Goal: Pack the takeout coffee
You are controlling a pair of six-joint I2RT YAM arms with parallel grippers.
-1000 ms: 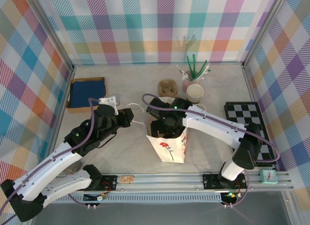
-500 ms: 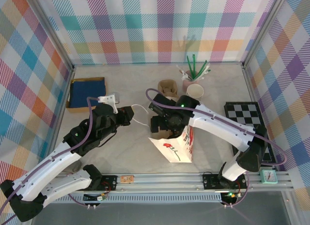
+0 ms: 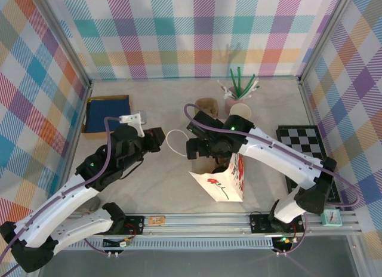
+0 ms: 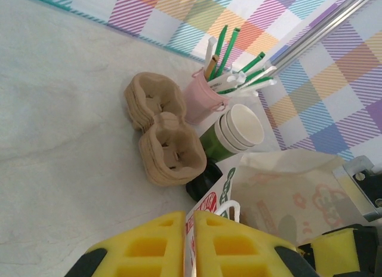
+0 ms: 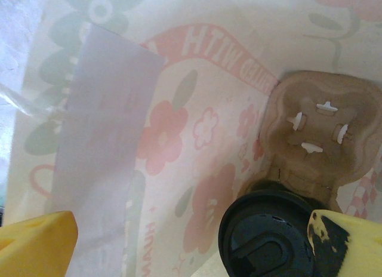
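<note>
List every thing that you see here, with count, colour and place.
bag: one, white, table middle
coffee cup: one, black lid, inside bag
holder: one, brown, inside bag, by coffee cup
holder stack: one, brown, behind bag
empty cups: one stack, green, beside holder stack
straw pot: one, pink, back
lids: count unclear, black, near empty cups
tray: one, blue, far left
checkerboard: one, black-white, right
clock: one, teal, near right corner
left claw: nearly shut, beside bag
right claw: open, inside bag
</note>
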